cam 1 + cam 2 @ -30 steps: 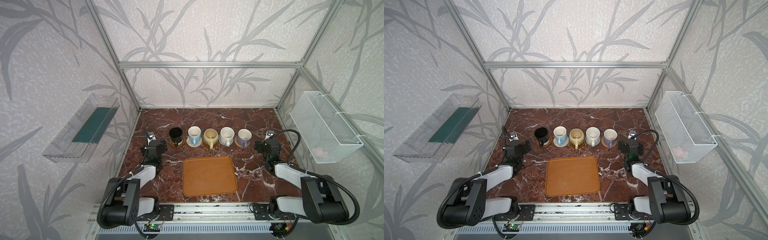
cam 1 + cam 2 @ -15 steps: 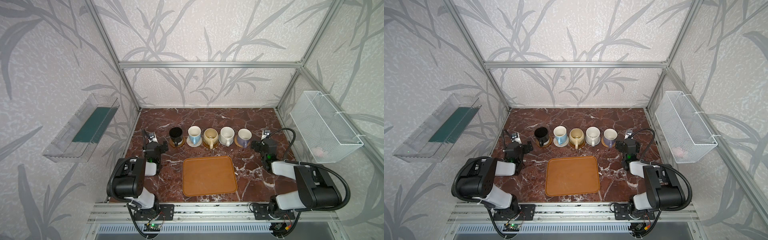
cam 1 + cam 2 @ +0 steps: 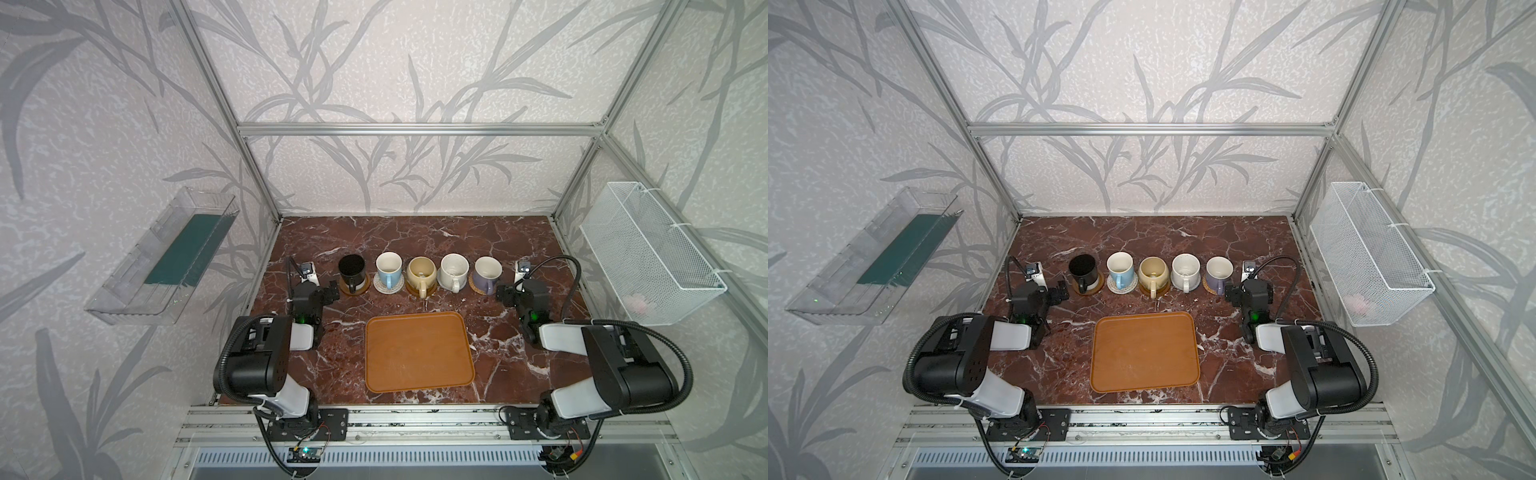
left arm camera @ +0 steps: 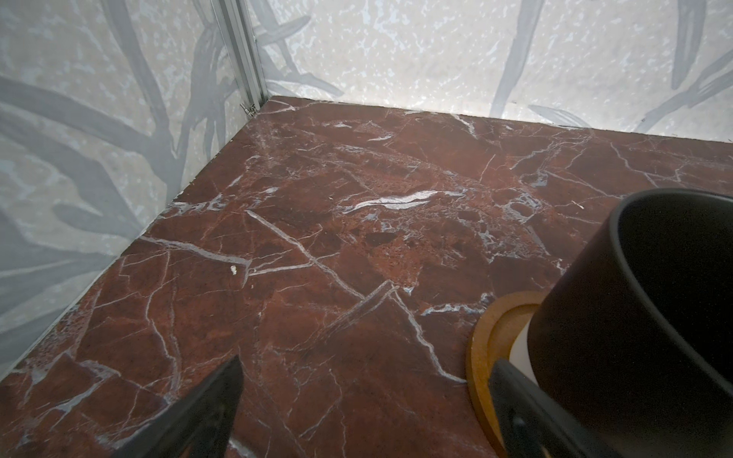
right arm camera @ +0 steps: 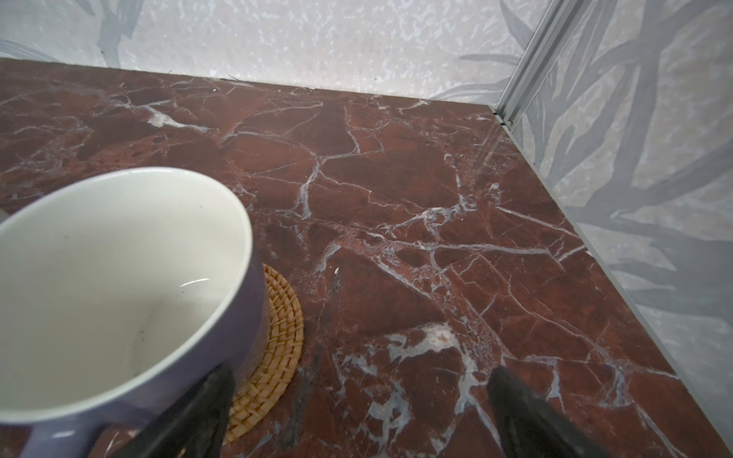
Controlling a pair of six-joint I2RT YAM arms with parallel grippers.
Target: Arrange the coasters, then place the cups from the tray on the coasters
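Five cups stand in a row on the surface (image 3: 415, 237) beyond the tray (image 3: 419, 353), each on a coaster. In order: black cup (image 3: 351, 268), light blue cup (image 3: 388, 268), cream-yellow cup (image 3: 421, 272), speckled white cup (image 3: 454, 270), lavender cup (image 3: 487, 272). The coasters are mostly covered and only their rims peek out. The one under the speckled white cup is hard to make out in both top views.

Left hand (image 4: 369, 361): fingers spread wide, nothing between them, just beside the black cup. In the left wrist view the cup is cut off by the frame edge. The brown coaster (image 4: 482, 349) shows only as a crescent, and one finger crosses in front of it. Contact cannot be told.

Right hand (image 5: 361, 369): fingers spread wide, holding nothing, just beside the lavender cup. In the right wrist view the cup is cut off and its handle only partly seen. The rattan coaster (image 5: 277, 337) is half hidden beneath it. One finger overlaps cup and coaster; contact cannot be told
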